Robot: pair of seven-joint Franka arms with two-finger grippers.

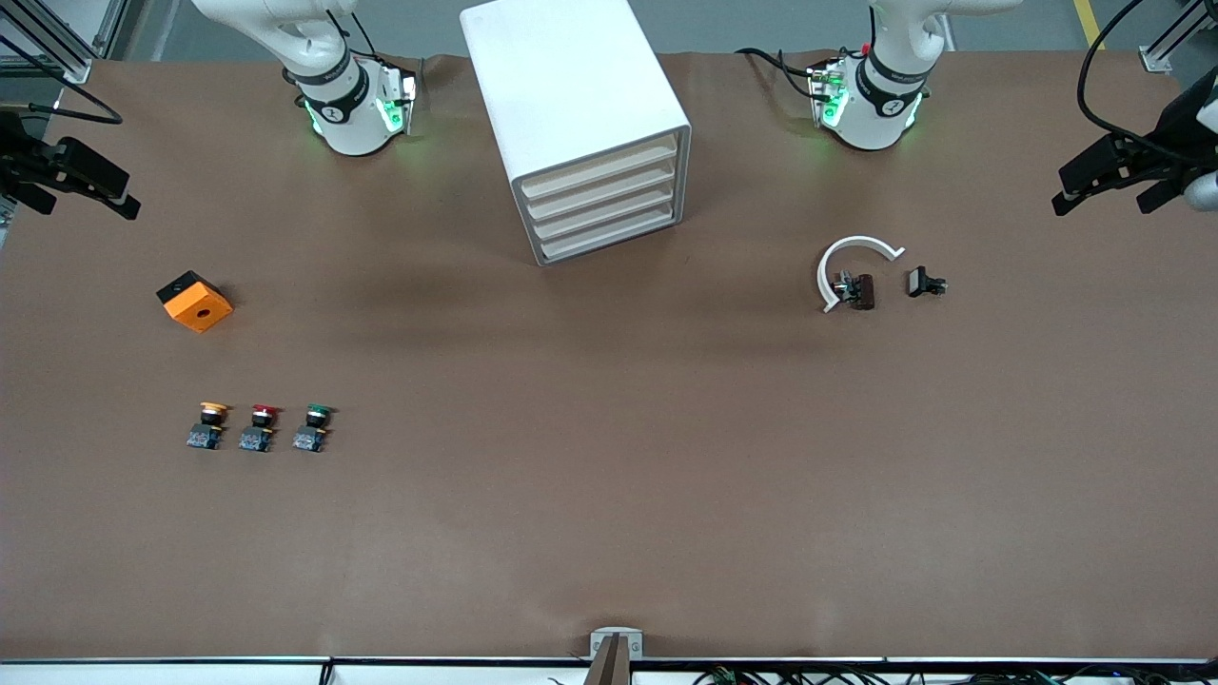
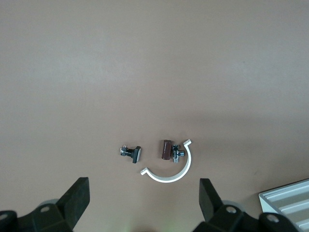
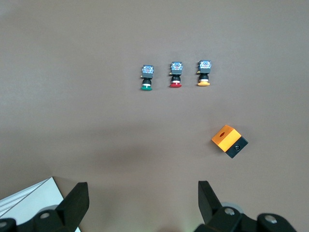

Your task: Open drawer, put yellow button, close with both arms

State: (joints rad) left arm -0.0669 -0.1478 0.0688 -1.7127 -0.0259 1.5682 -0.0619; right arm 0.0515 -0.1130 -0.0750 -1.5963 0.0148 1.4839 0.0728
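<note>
The white cabinet (image 1: pixel 571 105) stands between the two arms' bases, its uppermost drawer (image 1: pixel 598 168) shut like the three below it. The yellow button (image 1: pixel 211 423) lies on the table toward the right arm's end, in a row with a red-capped button (image 1: pixel 261 426) and a green-capped one (image 1: pixel 315 425); the right wrist view shows the yellow button (image 3: pixel 204 73) too. My right gripper (image 3: pixel 143 200) hangs open and empty over bare table beside the cabinet. Beside the cabinet's other flank, my left gripper (image 2: pixel 144 198) is also open and empty, over bare table. The right arm waits; the left arm is moving.
An orange cube with a hole (image 1: pixel 195 301) lies farther from the front camera than the buttons. Toward the left arm's end lie a white C-shaped ring (image 1: pixel 850 257), a brown part (image 1: pixel 861 290) and a small black part (image 1: pixel 925 283). My black grippers (image 1: pixel 67 176) (image 1: pixel 1132 166) overhang both table ends.
</note>
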